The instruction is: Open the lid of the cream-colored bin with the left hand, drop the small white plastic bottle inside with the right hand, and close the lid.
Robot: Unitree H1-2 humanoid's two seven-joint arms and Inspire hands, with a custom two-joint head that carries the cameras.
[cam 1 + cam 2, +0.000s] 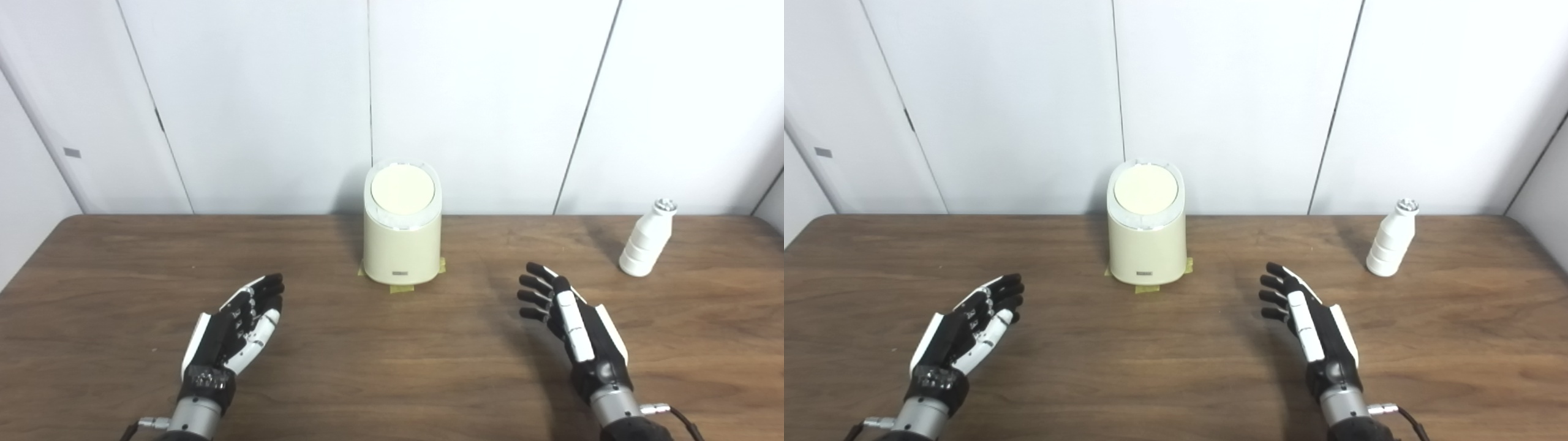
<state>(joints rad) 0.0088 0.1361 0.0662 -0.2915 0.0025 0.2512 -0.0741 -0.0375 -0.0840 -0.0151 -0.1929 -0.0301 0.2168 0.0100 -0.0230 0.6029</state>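
The cream-colored bin (402, 239) stands upright at the middle of the table's far edge, a small label low on its front. Its round lid (402, 190) lies shut, tilted toward the viewer. The small white plastic bottle (646, 240), ribbed and capped, stands upright well apart from it, to the right.

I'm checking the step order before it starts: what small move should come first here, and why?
Probably bring the left hand up and forward toward the lid. The cream-colored bin is shut, both hands are open and hold nothing, and the bottle stands untouched beyond the right hand.
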